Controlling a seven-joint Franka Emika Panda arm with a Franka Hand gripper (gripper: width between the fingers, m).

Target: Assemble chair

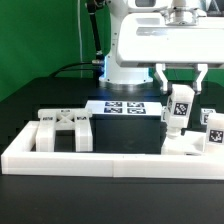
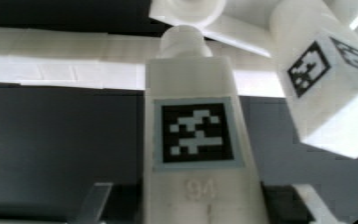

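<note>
The gripper is clamped on a white leg, one finger on each side of its upper end. It holds the leg nearly upright, a little tilted, above the table on the exterior view's right. In the wrist view the leg runs straight out from between the fingers, with its square tag facing the camera. The leg's lower end comes down to a low white part that lies against the wall; whether the two touch cannot be told. Just beside the leg, further to the exterior view's right, stands a tagged block; the wrist view shows the same block close to the leg but apart from it. The X-braced frame lies inside the wall on the exterior view's left, well apart from the gripper. The marker board lies flat behind, between the frame and the leg, near the arm's base.
</note>
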